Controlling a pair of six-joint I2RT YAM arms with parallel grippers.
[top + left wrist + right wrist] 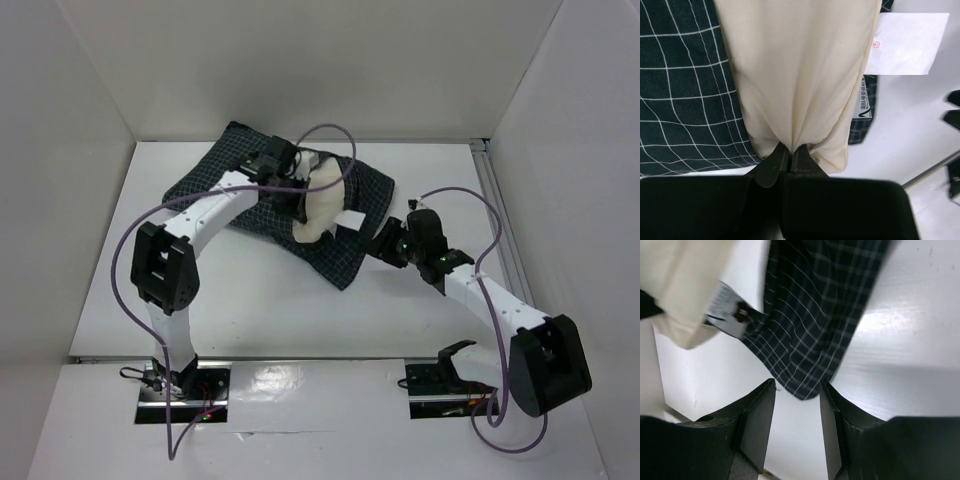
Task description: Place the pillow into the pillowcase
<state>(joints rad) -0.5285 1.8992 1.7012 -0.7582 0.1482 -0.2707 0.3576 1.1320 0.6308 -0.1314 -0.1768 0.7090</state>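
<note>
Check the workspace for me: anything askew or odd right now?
The pillowcase lies rumpled and at a slant, with the pillow partly inside it and one end sticking out. The left gripper is shut on a pinch of the pillow's cloth, puckering it. The right gripper is open by the pillowcase's near corner.

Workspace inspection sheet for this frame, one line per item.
Surface: white table, glossy, with bare areas near the arm bases.
Job's things: the pillow lies partly inside the pillowcase, which is spread out and crumpled at the far side. The pillow's white tag sticks out.
Clutter: nothing seen.
Grippers: the left tool is shut, pinching a fold of the pillow. The right tool is open and empty, pointing at a pillowcase corner.
Cables: purple cables loop free above both arms; no snag seen.
Surroundings: white walls on three sides and a metal rail along the right edge.
</note>
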